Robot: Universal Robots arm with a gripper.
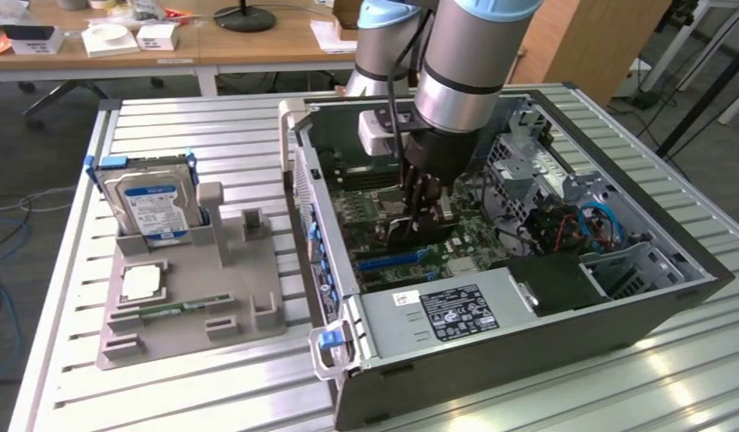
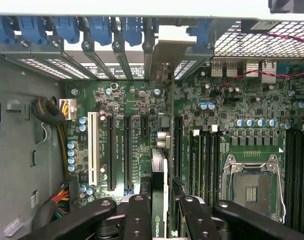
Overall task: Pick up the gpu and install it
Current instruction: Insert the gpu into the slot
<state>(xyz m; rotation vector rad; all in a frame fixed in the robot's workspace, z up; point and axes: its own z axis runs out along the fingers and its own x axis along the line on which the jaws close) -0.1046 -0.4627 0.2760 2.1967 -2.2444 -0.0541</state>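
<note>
Now: gripper (image 2: 164,212) clamped on the gpu (image 2: 159,170), low inside the computer case (image 1: 526,360).
The card stands on edge between the fingers (image 2: 139,220). Its long axis runs straight out from the gripper toward the rear slot covers (image 2: 117,55), with the pale bracket end (image 2: 166,50) up against them. It lies over the motherboard (image 2: 137,105), just beside a long black slot (image 2: 177,150). Seated or hovering, cannot tell.

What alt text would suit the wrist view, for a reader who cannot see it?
The gripper holds the graphics card edge-on over the green motherboard, among its long black slots. Blue clips line the far edge of the case.
</note>
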